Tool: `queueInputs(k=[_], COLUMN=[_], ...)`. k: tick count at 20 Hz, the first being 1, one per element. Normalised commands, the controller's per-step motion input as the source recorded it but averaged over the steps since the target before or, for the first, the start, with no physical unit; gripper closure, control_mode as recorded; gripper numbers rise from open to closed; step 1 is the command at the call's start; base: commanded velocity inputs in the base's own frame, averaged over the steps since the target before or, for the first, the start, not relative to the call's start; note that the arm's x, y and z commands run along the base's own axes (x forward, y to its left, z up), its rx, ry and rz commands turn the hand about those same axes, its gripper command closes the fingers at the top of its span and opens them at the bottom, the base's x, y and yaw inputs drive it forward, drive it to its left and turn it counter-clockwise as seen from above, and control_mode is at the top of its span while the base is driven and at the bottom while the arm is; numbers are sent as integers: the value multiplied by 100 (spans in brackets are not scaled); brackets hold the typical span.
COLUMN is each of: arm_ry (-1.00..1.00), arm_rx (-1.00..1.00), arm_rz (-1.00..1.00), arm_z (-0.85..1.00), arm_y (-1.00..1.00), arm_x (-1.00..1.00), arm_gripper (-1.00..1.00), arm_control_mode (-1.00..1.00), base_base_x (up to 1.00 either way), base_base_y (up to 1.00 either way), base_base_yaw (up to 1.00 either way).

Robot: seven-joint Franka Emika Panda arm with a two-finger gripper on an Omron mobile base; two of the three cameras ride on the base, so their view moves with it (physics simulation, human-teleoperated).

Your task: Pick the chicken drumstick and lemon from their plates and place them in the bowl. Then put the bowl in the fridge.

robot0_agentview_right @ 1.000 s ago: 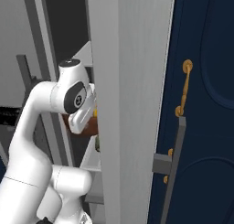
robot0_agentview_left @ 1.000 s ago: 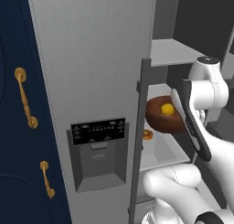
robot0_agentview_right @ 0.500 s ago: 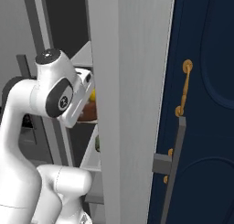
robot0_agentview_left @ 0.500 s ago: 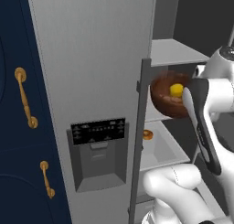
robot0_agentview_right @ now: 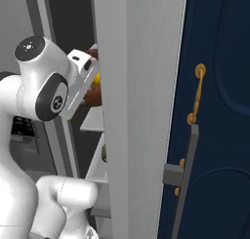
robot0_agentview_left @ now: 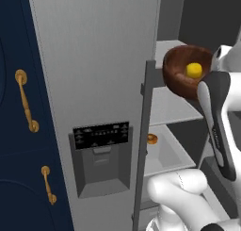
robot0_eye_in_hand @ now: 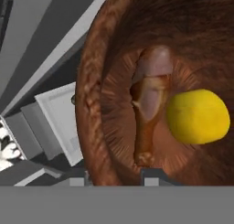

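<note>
While the gripper (robot0_eye_in_hand: 114,175) grips the near rim of the bowl (robot0_eye_in_hand: 98,104), its two dark tips stand narrow on either side of that thick wooden edge in the hand view. Left of the gripper in that view, beyond the bowl's outer wall, pale grey fridge shelves (robot0_eye_in_hand: 59,109) lie below and well apart. Just ahead of the gripper, inside the bowl, the chicken drumstick (robot0_eye_in_hand: 148,104) lies with its thin bone end pointing back toward the tips and its thick end farther off. Right of the drumstick and touching it sits the lemon (robot0_eye_in_hand: 197,116).

From the left base view, navy cabinets (robot0_agentview_left: 19,131) with gold handles stand at the far left, then the grey fridge (robot0_agentview_left: 94,84) door with its dark dispenser panel (robot0_agentview_left: 101,136); the bowl (robot0_agentview_left: 181,77) is held up in the open fridge compartment beside the door's edge, above a shelf, the lemon (robot0_agentview_left: 193,70) showing inside. A small orange thing (robot0_agentview_left: 152,139) lies on a lower shelf, well below the gripper.
</note>
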Motion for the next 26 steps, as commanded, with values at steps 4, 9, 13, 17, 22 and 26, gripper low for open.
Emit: queueInputs(k=[4,9,13,17,22,26], arm_ry=[-12,0,1,0,0,0], arm_rx=[13,16,1,-3,-1,0], arm_rz=[0,0,0,2,1,0], arm_z=[44,76,30,-40,-19,0], arm_y=[-5,-26,0,4,0,0], arm_x=[90,58,42,48,58,79], arm_gripper=[100,100,100,100,100,100], arm_control_mode=[-100,-100,-100,-100,-100,-100], base_base_x=[0,0,0,0,0,0], base_base_y=[0,0,0,0,0,0], base_base_yaw=[0,0,0,0,0,0])
